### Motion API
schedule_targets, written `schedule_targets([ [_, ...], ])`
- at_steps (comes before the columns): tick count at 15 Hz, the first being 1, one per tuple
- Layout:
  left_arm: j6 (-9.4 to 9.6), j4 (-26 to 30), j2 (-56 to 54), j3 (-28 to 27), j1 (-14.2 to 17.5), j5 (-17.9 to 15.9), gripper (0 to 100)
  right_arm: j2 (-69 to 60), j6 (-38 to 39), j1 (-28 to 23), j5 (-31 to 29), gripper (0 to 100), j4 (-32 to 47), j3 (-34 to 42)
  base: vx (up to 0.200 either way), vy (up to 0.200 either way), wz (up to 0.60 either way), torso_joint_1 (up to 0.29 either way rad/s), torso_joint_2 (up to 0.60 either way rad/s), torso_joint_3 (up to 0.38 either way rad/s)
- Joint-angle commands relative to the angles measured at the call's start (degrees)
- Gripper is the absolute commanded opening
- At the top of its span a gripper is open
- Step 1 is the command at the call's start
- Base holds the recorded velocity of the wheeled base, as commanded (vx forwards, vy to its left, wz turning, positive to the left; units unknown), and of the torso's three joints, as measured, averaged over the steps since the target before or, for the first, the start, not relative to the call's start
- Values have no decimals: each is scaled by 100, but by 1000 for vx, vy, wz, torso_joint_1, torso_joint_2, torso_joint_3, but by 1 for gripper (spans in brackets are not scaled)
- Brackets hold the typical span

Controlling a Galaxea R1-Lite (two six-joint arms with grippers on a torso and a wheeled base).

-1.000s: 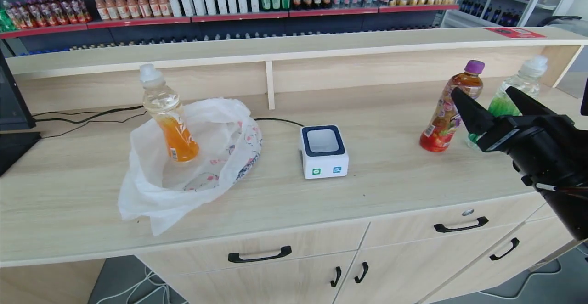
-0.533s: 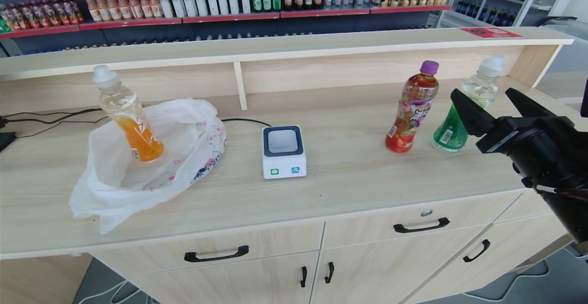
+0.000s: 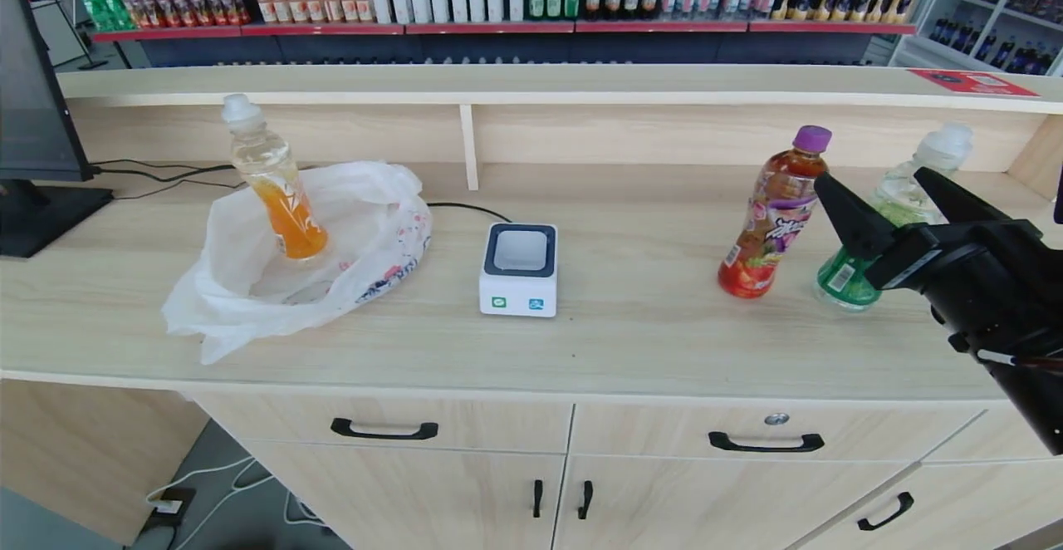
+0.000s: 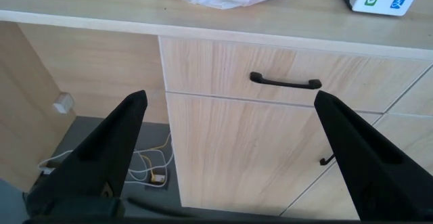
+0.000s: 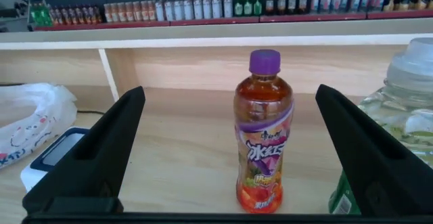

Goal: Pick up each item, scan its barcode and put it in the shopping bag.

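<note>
Since the earlier frames my head camera has swung round, so the whole scene sits differently. The things on the counter (image 3: 631,334) have not themselves moved. My right gripper (image 3: 868,174) keeps its spot at the right edge of the frame.

The counter is pale wood with drawers and cupboard doors below it and a raised ledge along its back. Behind that, across the top of the frame, runs a store shelf (image 3: 498,28) lined with drinks. A dark monitor (image 3: 33,118) stands at the upper left, with cables trailing along the counter from it.

The white shopping bag (image 3: 249,301) lies open at centre left. An orange drink bottle (image 3: 278,193) stands upright inside it. The scanner (image 3: 518,269) sits mid-frame, just right of the bag. At the right stand a purple-capped bottle (image 3: 776,213) and, just beside it, a green bottle (image 3: 840,280), both upright.

My right gripper hovers level with those two bottles, fingers spread wide and touching neither. In its wrist view the purple-capped bottle stands centred between the fingers, farther off.

My left gripper (image 4: 230,95) hangs below the counter edge, fingers spread, facing a drawer handle (image 4: 284,82).
</note>
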Motion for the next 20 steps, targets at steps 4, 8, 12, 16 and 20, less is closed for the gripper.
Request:
schedule_targets([
  [4,4,-5,0,0,7,0,100,-127,0,68,-1,100,-3,206,0,0,0,0,0,0],
  [8,4,-5,0,0,7,0,100,-109,-26,692,-1,100,-3,628,0,0,0,0,0,0],
  [12,4,-5,0,0,7,0,100,-92,-70,771,-1,100,-3,936,100,0,0,-4,0,4],
  [16,4,-5,0,0,7,0,100,-65,-70,832,-10,100,-3,1129,50,0,0,-2,-2,2],
  [20,4,-5,0,-9,7,0,100,198,-70,630,-10,100,-3,1041,0,0,0,0,0,0],
])
